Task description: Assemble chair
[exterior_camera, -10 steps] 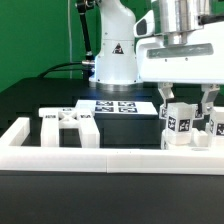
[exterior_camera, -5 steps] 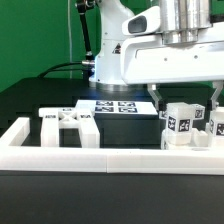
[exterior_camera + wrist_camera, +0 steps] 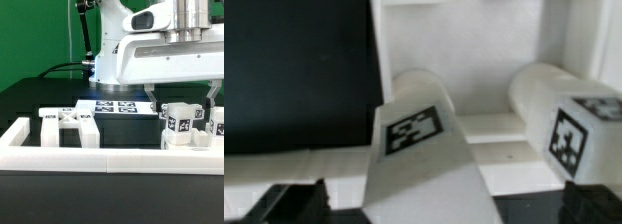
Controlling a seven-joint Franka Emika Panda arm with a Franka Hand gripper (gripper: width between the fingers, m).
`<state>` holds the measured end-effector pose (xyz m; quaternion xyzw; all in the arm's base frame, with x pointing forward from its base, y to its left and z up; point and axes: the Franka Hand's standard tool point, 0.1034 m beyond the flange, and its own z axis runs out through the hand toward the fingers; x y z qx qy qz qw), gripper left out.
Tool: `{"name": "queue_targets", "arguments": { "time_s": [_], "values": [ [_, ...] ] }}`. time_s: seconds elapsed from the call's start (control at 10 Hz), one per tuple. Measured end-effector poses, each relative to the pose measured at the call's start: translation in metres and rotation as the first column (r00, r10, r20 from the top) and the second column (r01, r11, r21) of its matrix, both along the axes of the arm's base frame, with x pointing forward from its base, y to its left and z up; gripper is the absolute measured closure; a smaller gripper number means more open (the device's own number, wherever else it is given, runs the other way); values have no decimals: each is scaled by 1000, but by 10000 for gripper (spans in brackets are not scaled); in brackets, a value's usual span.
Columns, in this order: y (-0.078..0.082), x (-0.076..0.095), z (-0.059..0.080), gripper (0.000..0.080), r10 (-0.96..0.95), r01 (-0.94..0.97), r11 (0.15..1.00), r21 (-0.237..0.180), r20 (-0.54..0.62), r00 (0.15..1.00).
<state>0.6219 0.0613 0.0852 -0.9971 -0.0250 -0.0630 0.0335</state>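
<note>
The bases of the chair parts (image 3: pixel 178 122) are hidden behind the white rail (image 3: pixel 100 157), and the arm (image 3: pixel 170 45) is cut off by the exterior view's top edge. In the wrist view, the fingers (image 3: pixel 278 205) are blurred.

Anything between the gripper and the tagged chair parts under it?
Nothing visible. The gripper hovers open with its fingers on either side of the top of one of the upright chair parts. The wrist view shows only open space down to their tagged faces.
</note>
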Motion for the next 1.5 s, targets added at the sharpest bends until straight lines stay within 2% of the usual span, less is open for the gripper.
{"name": "queue_targets", "arguments": {
  "time_s": [0.2,0.5,0.7,0.9,1.2,1.5],
  "values": [
    [-3,0,-1,151,178,-177,983,-43,11,984],
    [-4,0,-1,177,217,-216,975,-48,10,976],
    [-4,0,-1,515,198,-198,979,-45,10,980],
    [-3,0,-1,512,182,-181,983,-42,10,983],
    [-6,0,-2,512,-124,124,992,20,1,992],
    [-8,0,-2,511,-424,425,903,60,-29,905]
  ]
}}
